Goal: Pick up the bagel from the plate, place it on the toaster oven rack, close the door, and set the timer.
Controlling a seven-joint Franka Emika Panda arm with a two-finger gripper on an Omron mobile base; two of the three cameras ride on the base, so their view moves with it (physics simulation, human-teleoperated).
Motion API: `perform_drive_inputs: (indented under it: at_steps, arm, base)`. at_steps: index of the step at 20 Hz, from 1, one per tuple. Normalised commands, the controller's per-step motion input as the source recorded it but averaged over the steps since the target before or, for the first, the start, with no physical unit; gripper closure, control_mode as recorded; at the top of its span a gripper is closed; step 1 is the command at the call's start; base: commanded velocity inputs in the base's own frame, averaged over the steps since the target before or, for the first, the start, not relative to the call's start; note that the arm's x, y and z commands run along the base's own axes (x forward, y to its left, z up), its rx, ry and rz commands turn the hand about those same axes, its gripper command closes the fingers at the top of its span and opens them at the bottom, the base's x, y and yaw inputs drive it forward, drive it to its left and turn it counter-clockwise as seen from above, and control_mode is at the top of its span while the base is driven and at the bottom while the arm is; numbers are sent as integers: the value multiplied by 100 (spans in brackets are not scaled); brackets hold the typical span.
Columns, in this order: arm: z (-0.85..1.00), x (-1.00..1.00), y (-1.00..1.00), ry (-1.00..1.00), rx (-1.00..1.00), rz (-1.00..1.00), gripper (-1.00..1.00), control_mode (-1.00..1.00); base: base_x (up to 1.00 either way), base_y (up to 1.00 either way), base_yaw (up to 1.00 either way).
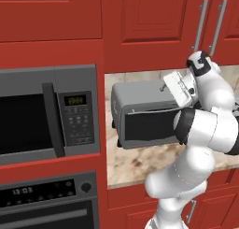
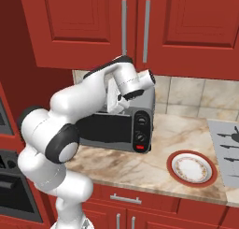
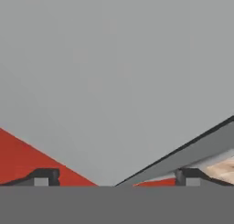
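**One empty plate, one shut door: robot arm hovers at the toaster oven**

One white arm bends over the marble table, its gripper (image 3: 116, 177) held right above the grey top of the toaster oven (image 2: 122, 123). Seen along the hand, the two dark fingertips (image 3: 45, 176) sit far to either side with bare grey metal between them: the jaws stand wide apart and hold nothing.

The door (image 1: 150, 124), a dark glass panel in a grey frame, is upright against the front of the oven. Its black side panel carries two knobs and a red button (image 2: 140, 147) below them. The rack and the bagel cannot be made out behind the dark glass.

The white plate (image 2: 192, 168) with its red rim lies bare on the table, well to the right of the oven. At the left, a built-in microwave (image 1: 49, 113) is set into the red cabinets, above a wall oven (image 1: 46, 200).
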Motion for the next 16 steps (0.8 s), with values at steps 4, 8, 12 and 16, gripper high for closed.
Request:
perform_drive_inputs:
  at_steps: [4,8,12,16]
  arm:
    - [-80,79,-28,-37,21,0,-100,-100]
    - [0,9,-40,-17,22,0,-100,-100]
    - [67,-33,-51,0,22,-4,-100,-100]
    - [55,-66,-32,0,14,-9,-100,-100]
  base:
    - [0,0,0]
    - [0,0,0]
    - [0,0,0]
    - [0,0,0]
